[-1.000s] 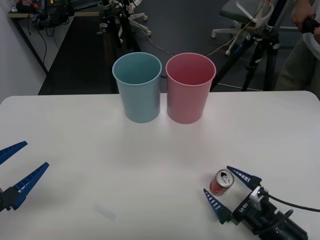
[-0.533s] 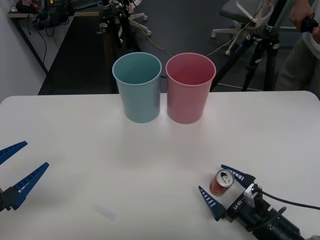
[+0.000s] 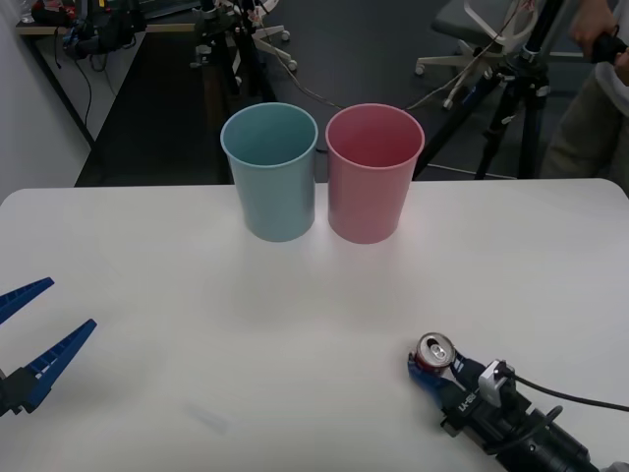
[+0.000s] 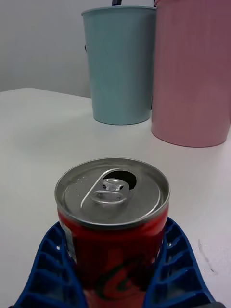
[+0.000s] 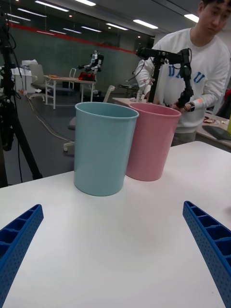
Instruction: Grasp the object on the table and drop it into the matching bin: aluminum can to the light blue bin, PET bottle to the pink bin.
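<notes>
A small red aluminum can (image 3: 431, 356) with a silver top stands upright on the white table (image 3: 295, 315) near the front right. My right gripper (image 3: 439, 373) is shut on the can (image 4: 114, 226), its blue fingers (image 4: 48, 260) pressed against both sides. The light blue bin (image 3: 270, 170) and the pink bin (image 3: 373, 172) stand side by side at the table's far edge, well beyond the can; both also appear as the light blue bin (image 4: 120, 62) and the pink bin (image 4: 192, 72). My left gripper (image 3: 29, 334) hovers open at the front left, far from the can.
Tripods, chairs and cables stand on the floor behind the table. A person stands past the far right corner. The light blue bin (image 5: 105, 147) and pink bin (image 5: 151, 139) touch or nearly touch each other.
My right gripper's fingers have closed from wide open around the can to shut on it. The can has shifted slightly. The left arm has not moved.
</notes>
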